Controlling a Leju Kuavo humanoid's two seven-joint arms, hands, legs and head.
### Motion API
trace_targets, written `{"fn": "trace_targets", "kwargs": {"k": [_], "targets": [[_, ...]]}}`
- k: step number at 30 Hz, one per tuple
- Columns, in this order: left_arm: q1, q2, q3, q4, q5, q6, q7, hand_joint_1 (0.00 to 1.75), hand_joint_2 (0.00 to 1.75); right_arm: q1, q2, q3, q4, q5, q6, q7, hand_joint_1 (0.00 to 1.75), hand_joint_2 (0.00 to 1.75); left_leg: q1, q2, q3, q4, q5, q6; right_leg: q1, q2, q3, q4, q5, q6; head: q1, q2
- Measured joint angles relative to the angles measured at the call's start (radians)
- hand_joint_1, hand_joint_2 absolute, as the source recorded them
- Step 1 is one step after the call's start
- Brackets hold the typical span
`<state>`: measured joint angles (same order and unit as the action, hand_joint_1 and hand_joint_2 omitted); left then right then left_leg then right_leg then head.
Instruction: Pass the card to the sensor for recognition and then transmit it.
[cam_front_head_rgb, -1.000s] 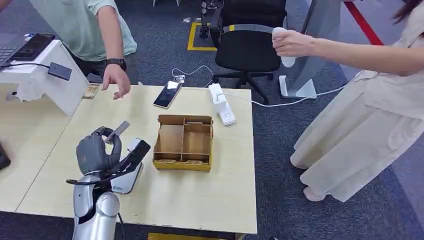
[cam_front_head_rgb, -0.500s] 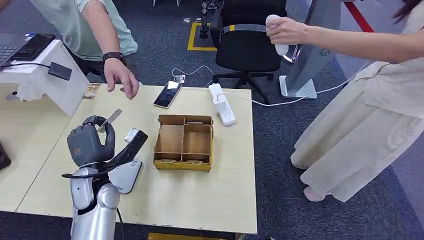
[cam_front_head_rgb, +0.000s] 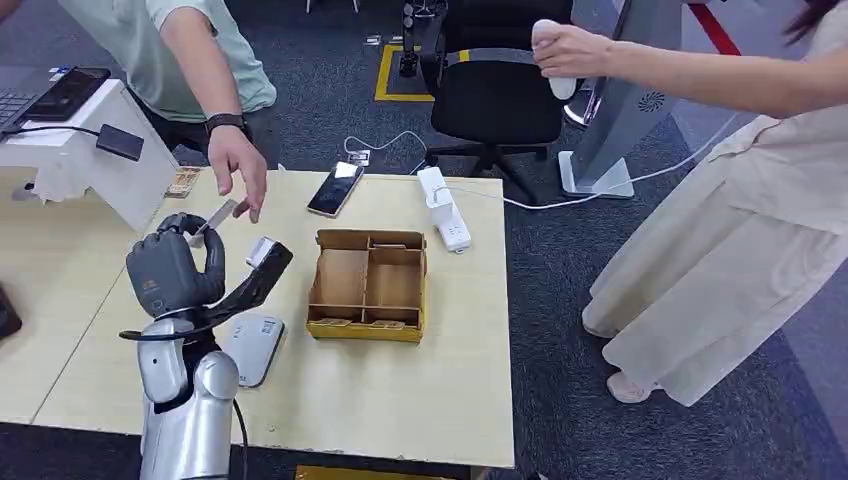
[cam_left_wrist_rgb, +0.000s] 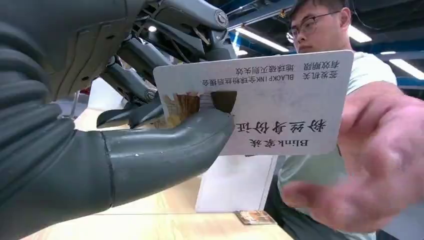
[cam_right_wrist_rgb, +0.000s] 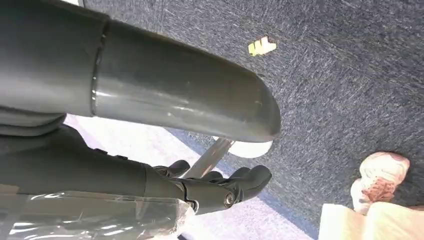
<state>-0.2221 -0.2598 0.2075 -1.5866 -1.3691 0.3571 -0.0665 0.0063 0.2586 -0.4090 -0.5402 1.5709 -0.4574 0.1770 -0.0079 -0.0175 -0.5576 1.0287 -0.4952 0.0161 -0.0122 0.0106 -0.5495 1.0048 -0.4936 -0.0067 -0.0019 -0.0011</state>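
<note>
My left hand (cam_front_head_rgb: 170, 272) is raised over the left part of the table (cam_front_head_rgb: 390, 400) and pinches a white card (cam_front_head_rgb: 216, 216) between thumb and fingers. In the left wrist view the card (cam_left_wrist_rgb: 270, 100) carries printed text and my thumb (cam_left_wrist_rgb: 165, 150) presses on its face. A person's hand (cam_front_head_rgb: 240, 168) reaches down to the card's far end, and its blurred fingers (cam_left_wrist_rgb: 372, 160) are right at the card's edge. The white-grey sensor (cam_front_head_rgb: 254, 347) lies flat on the table, nearer me than the hand. My right hand (cam_right_wrist_rgb: 165, 105) hangs over the carpet and holds nothing.
An open cardboard box (cam_front_head_rgb: 367, 285) with compartments stands mid-table. A phone (cam_front_head_rgb: 335, 188) and a white power strip (cam_front_head_rgb: 443, 208) lie at the far edge. A white stand (cam_front_head_rgb: 90, 160) with a black reader is at the left. A second person (cam_front_head_rgb: 740, 230) stands at the right, by an office chair (cam_front_head_rgb: 497, 95).
My left hand has lifted the card off the sensor and carried it up and away toward the person. The person's hand has come down to meet the card.
</note>
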Motion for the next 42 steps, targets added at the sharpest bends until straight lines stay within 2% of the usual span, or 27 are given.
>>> {"fn": "trace_targets", "kwargs": {"k": [20,21,22,23,27,34,42], "targets": [[-0.043,-0.017,0.001,0.049,0.027,-0.018,0.002,1.75,1.75,0.000,0.000,0.006,0.000,0.000,0.011,0.007,0.00,0.00,0.000,0.000,0.000,0.000,0.000,0.000,0.000,0.000,0.000,0.000,0.000,0.000,0.000,0.000],[-0.044,-0.018,0.001,0.050,0.027,-0.018,0.002,1.61,1.75,0.000,0.000,0.006,0.000,0.000,0.011,0.007,0.00,0.00,0.000,0.000,0.000,0.000,0.000,0.000,0.000,0.000,0.000,0.000,0.000,0.000,0.000,0.000],[-0.046,-0.018,0.001,0.053,0.028,-0.018,0.002,0.14,1.75,0.000,0.000,0.005,0.000,0.000,0.011,0.007,0.00,0.00,0.000,0.000,0.000,0.000,0.000,0.000,0.000,0.000,0.000,0.000,0.000,0.000,0.000,0.000],[-0.047,-0.019,0.001,0.056,0.033,-0.018,0.002,0.00,1.75,0.000,0.000,0.005,0.000,0.000,0.011,0.007,0.00,0.00,0.000,0.000,0.000,0.000,0.000,0.000,0.000,0.000,0.000,0.000,0.000,0.000,0.000,0.000],[-0.048,-0.022,0.001,0.063,0.053,-0.015,-0.002,0.00,1.75,0.000,0.000,0.006,0.000,0.000,0.013,0.009,0.00,0.00,0.000,0.000,0.000,0.000,0.000,0.000,0.000,0.000,0.000,0.000,0.000,0.000,0.000,0.000],[-0.039,-0.021,0.001,0.060,0.085,0.001,-0.067,0.00,1.75,0.000,0.000,0.006,0.000,0.000,0.014,0.010,0.00,0.00,0.000,0.000,0.000,0.000,0.000,0.000,0.000,0.000,0.000,0.000,0.000,0.000,0.000,0.000],[-0.014,-0.016,0.001,0.039,0.090,0.009,-0.101,0.00,1.75,-0.001,0.000,0.006,0.000,0.000,0.013,0.002,0.00,0.00,0.000,0.000,0.000,0.000,0.000,0.000,0.000,0.000,0.000,0.000,0.000,0.000,0.000,0.000]]}}
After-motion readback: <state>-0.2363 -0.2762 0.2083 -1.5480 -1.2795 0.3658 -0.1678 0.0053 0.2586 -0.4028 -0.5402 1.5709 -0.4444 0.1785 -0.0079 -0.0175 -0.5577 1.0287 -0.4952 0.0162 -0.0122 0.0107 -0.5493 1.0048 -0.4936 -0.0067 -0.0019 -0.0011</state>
